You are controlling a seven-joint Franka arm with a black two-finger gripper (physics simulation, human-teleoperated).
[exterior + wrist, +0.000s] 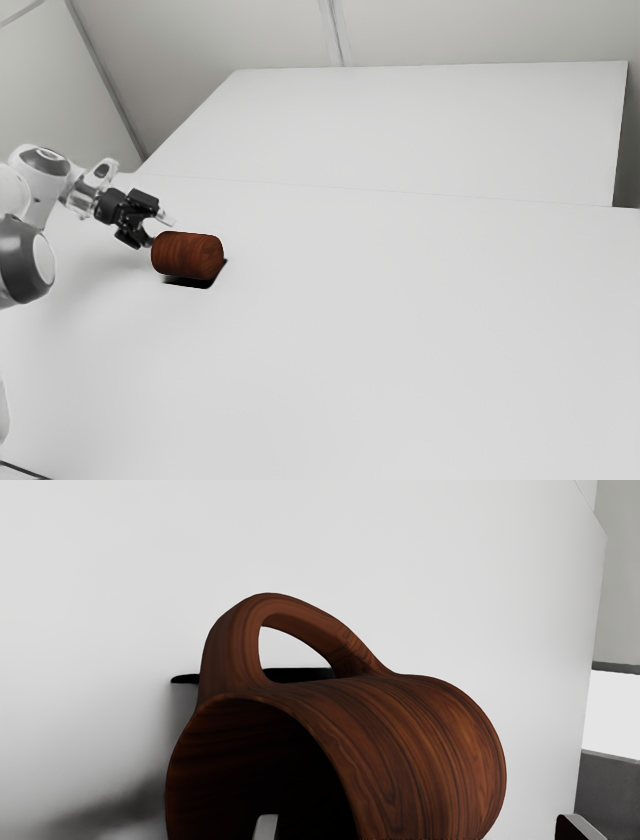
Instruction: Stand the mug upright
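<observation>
Lab-like room; white robot arm point(25, 262), broad white table point(400, 330), pale walls point(480, 30)

A broad white counter point(400, 350) spreads across the exterior view, crossed by a thin seam point(330, 186). Behind it stands a pale grey wall point(480, 30) with an upright strip point(335, 35) running down it; a darker grey strip point(106, 75) slants down at the exterior view's left. In the wrist view, past the counter's edge, a bright white patch point(610, 712) lies between a grey band point(617, 667) and a dark grey area point(605, 785).
</observation>
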